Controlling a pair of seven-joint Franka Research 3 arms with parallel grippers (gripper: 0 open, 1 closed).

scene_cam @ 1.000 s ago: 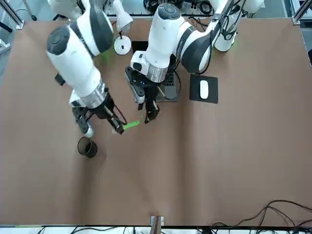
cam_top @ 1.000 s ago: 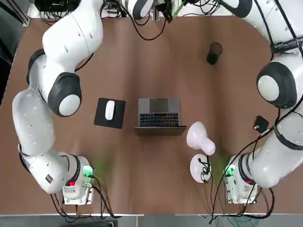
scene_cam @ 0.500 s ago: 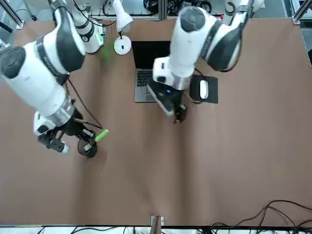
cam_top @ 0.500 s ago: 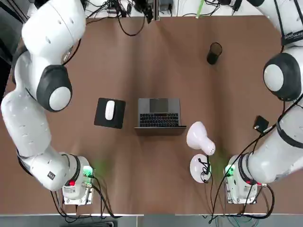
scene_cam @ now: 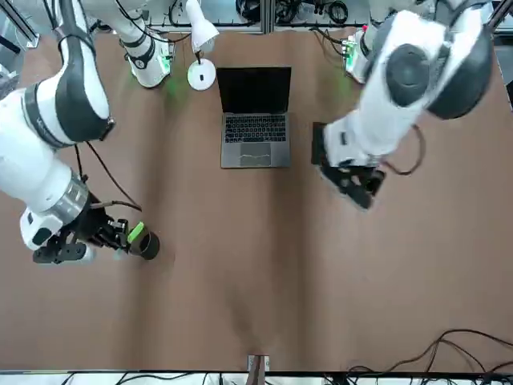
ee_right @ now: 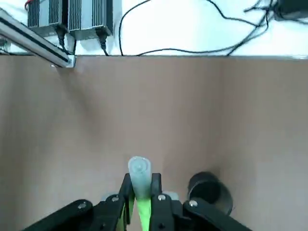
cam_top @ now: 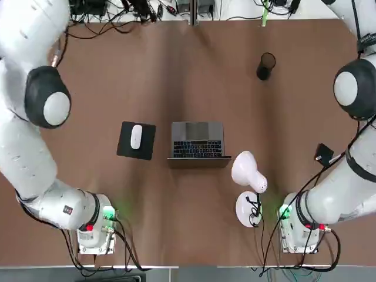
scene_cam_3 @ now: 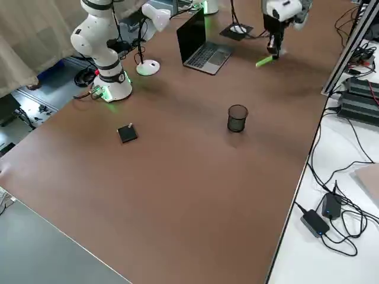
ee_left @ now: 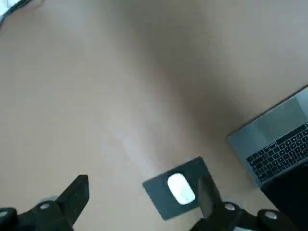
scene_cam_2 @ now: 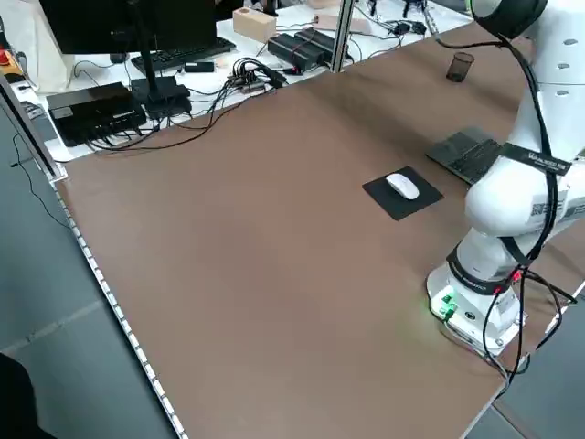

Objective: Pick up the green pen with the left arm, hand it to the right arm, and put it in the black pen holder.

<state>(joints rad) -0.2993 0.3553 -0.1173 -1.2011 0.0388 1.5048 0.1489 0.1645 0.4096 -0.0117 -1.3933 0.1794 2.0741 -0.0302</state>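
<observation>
My right gripper (scene_cam: 120, 235) was clamped on the green pen (scene_cam: 135, 233), long axis tilted, tip toward the black pen holder (scene_cam: 147, 245) | holder sat on the table, far below my fingers | far table edge (ee_right: 144, 57) lay well beyond, open room around | left gripper (scene_cam: 358, 188) hung apart, empty, farther off above the mouse pad (ee_left: 180, 194).

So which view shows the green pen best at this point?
The right wrist view: the green pen stands clamped between the right gripper fingers, high above the black pen holder. Front view shows a green stub; top barely a sliver.
</observation>
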